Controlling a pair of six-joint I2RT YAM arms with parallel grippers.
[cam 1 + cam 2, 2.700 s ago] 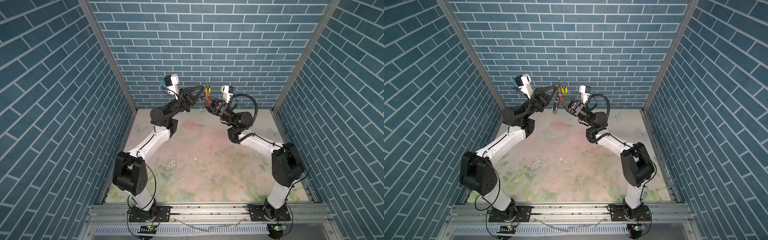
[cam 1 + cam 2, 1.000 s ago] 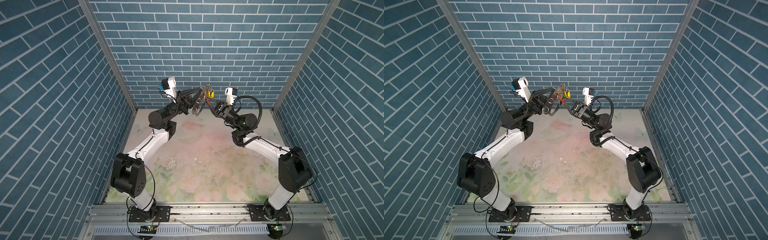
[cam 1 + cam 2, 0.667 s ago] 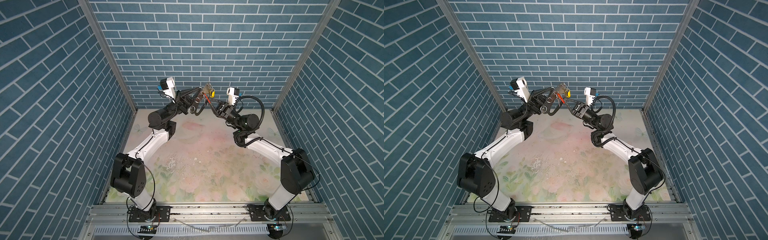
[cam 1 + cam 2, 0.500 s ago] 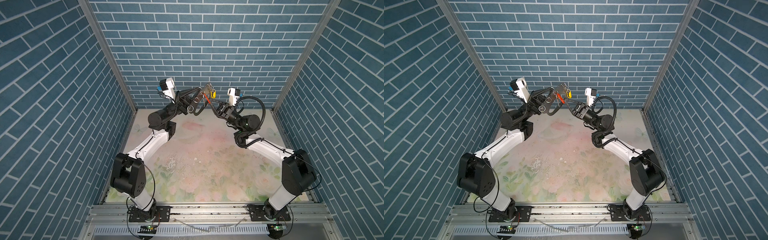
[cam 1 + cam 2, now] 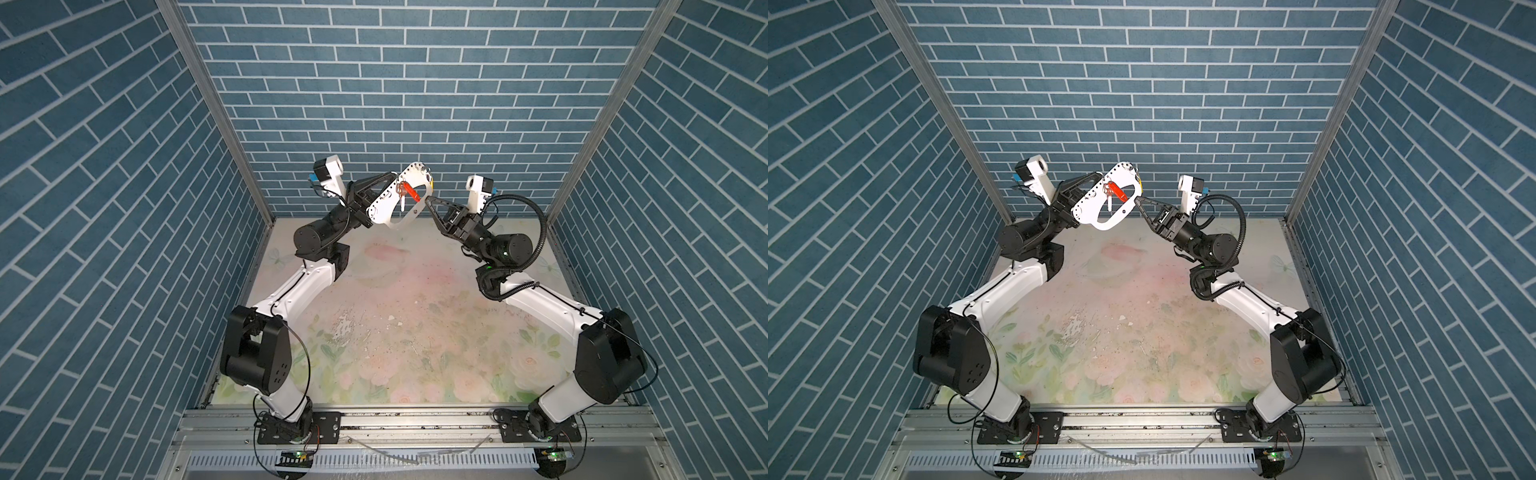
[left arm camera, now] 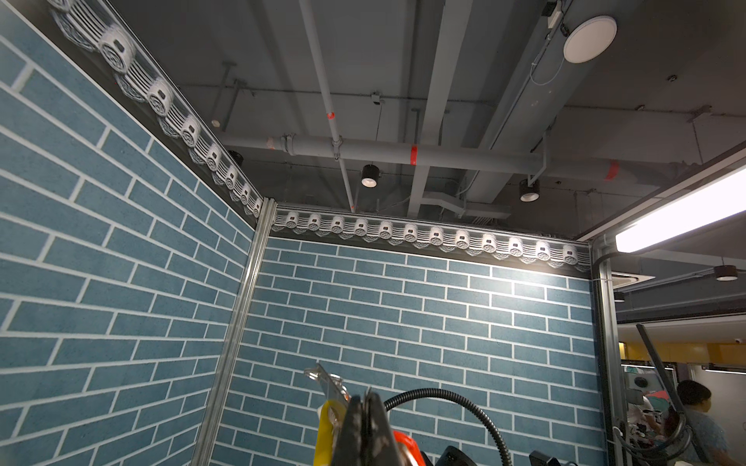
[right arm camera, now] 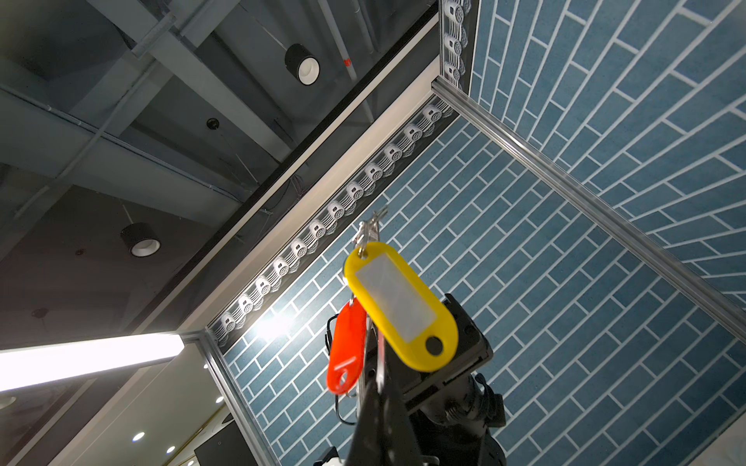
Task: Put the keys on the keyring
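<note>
In both top views the two arms rise from the front rail, bend at the elbow and lean in toward each other, meeting high above the back of the table [image 5: 374,332] near the rear brick wall. In a top view the left pincer [image 5: 391,178] points up and to the right, its jaws closed on the upper left edge of the keyring [image 5: 394,224], a pale flat oval loop held aloft and tilted, with small holes along its band. A key with a red tag [image 5: 410,192] hangs inside the loop, and a sliver of the yellow tag [image 5: 432,183] shows at the upper right edge. The right pincer [image 5: 427,200] points up and to the left, jaws together, with its tip touching the loop's right side. In a top view the same meeting shows, the right pincer [image 5: 1137,200] tip against the keyring [image 5: 1105,226]. The left wrist view looks up at the wall and ceiling. The left pincer [image 6: 365,423] is a closed dark wedge, with the yellow tag [image 6: 325,431] on one side and the red tag [image 6: 405,444] on the other. The right wrist view also looks upward. The yellow tag [image 7: 399,306] and red tag [image 7: 347,351] dangle just beyond the closed right pincer [image 7: 379,419], and I cannot tell whether it pinches the band.
</note>
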